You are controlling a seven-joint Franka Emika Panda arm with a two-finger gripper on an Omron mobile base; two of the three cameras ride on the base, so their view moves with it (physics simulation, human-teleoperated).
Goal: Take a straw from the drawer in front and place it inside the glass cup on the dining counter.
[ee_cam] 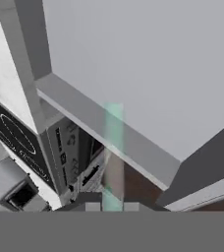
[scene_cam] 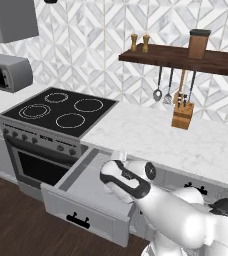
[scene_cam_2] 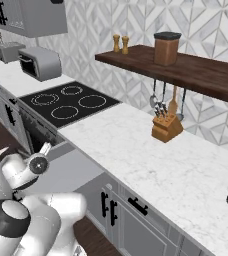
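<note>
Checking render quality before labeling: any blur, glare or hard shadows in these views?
Left base view: even flat light, soft shading inside the open drawer, no glare. Right base view: same, sharp throughout. Hand view: coarse and soft; the straw reads as a faint greenish translucent streak rising from the tool.

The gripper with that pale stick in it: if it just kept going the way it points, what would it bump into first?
Probably the front rim of the open drawer. In the hand view the straw rises from the gripper and crosses that rim, with the drawer's grey floor beyond. Depth is hard to judge, so it might pass above.
</note>
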